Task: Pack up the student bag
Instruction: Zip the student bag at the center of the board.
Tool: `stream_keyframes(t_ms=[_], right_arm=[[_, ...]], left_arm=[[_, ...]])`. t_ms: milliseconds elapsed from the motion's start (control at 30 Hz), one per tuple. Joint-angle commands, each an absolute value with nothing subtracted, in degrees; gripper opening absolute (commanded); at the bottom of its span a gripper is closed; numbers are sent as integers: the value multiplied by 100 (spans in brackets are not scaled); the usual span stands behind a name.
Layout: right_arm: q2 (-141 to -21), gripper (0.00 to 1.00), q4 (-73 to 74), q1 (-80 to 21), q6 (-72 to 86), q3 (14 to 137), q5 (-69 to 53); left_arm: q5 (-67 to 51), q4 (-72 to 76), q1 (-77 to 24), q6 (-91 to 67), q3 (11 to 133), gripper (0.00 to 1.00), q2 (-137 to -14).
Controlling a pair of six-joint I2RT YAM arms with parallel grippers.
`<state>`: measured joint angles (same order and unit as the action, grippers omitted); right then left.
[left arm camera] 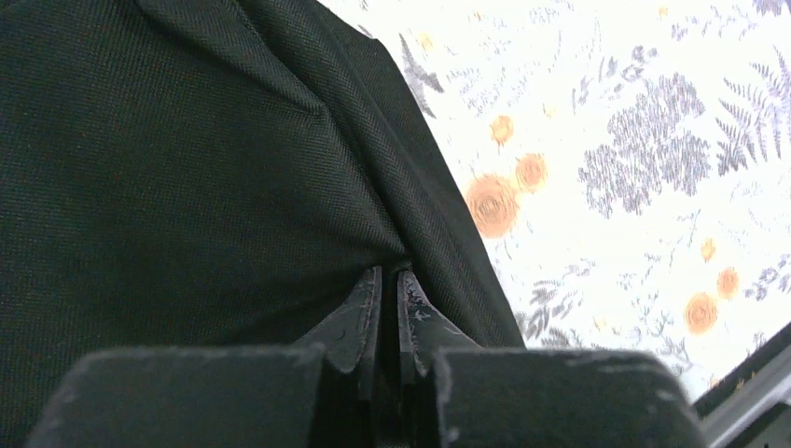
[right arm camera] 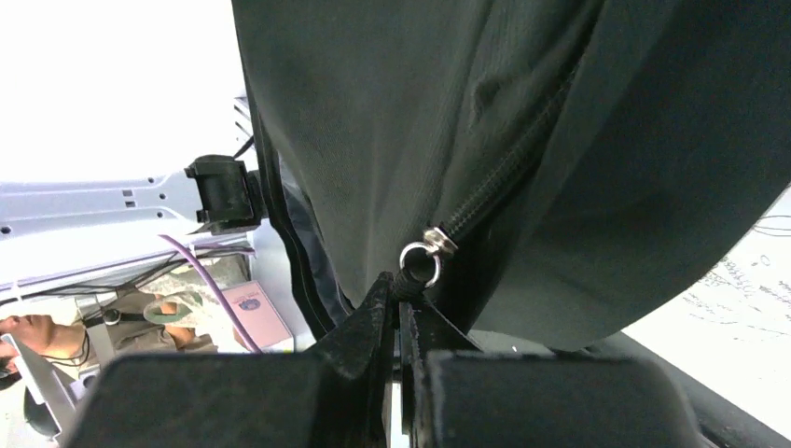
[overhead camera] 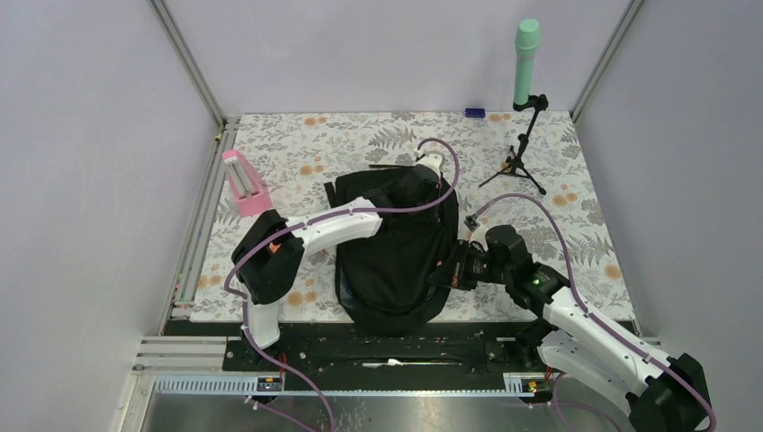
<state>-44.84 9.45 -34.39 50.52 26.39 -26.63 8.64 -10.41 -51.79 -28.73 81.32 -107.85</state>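
The student bag lies mid-table on the floral cloth. The left gripper pinches its fabric; the right gripper nips the zipper pull. A skewed tug could slip that ring free or drag the bag.

I count two grippers of my own: my left gripper and my right gripper. Between them lies one student bag, the only bag here. Right at the tips of my right gripper I see one metal zip ring, and one zip line running up from it. Out to the left of my left gripper stands one pink object. Beyond my right gripper, farther from me, there is one green cylinder on one black tripod. Past my left gripper, at the far edge, sits one small blue item. Under everything is one floral cloth.
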Motion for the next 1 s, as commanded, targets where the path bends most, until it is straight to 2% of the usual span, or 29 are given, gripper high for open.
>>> stream_keyframes(t_ms=[0, 267, 467, 533, 567, 600, 667, 767, 967], right_arm=[[-4540, 0, 672, -3920, 5321, 2937, -3204], [-4700, 0, 661, -4013, 5357, 3124, -3159], [-4530, 0, 1157, -4016, 5292, 3182, -2296], [-4541, 0, 1129, -4008, 5311, 3118, -2065], [-4578, 0, 1052, -4006, 5341, 3076, -2020], [-4631, 0, 962, -4004, 5368, 3045, -2018], [-4743, 0, 817, -4001, 5394, 3005, -2065], [-4825, 0, 680, -4011, 5390, 2981, -2100], [-4676, 0, 668, -4010, 5368, 2934, -2061]], left_arm=[[1608, 219, -4558, -2824, 8703, 0, -11044], [1572, 131, -4123, -2703, 9460, 0, -11383], [1081, 256, -3842, -2676, 9357, 1, -11161], [678, 357, -3872, -2432, 9123, 18, -10841], [399, 335, -3892, -2339, 9021, 35, -10669], [254, 277, -3939, -2254, 8909, 47, -10480], [-31, 163, -4064, -2060, 8653, 65, -10079], [-102, -199, -4351, -1918, 8217, 75, -9565], [-552, -361, -4750, -2490, 7129, 82, -8811]])
